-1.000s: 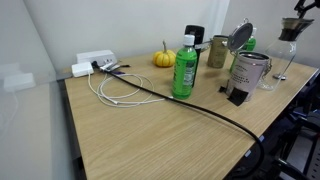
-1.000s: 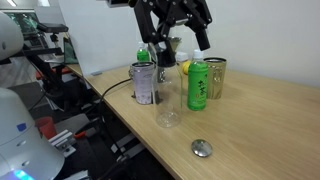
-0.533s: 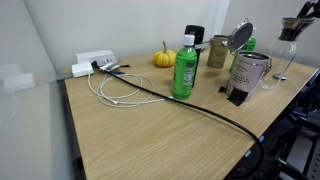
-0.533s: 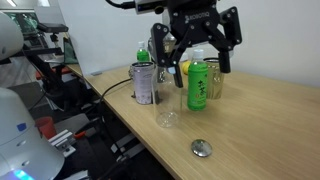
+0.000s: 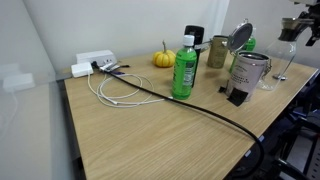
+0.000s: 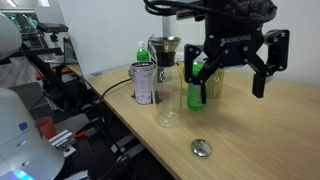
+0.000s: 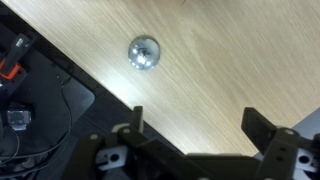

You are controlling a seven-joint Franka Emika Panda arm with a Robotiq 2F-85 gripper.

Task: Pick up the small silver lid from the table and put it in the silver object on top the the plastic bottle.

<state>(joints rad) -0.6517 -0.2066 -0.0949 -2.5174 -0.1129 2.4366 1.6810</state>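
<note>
Moved off clear plastic bottle (image 6: 168, 100) toward small silver lid (image 6: 203, 148) | gripper (image 6: 224, 85) wide apart, empty, poised to straddle | lid flat on table (image 6: 285, 130) near edge, untouched | silver funnel (image 6: 165, 47) seated in bottle neck, mouth up to receive lid

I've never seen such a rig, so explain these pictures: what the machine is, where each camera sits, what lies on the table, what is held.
This is one robot arm ending in a gripper, open and holding nothing. Two pictures come from cameras standing outside the robot; the third looks down from its wrist. On the wooden table stand a green bottle, a ribbed can, a small pumpkin and a clear plastic bottle topped by a silver object. The small silver lid lies flat near the table edge, untouched.
</note>
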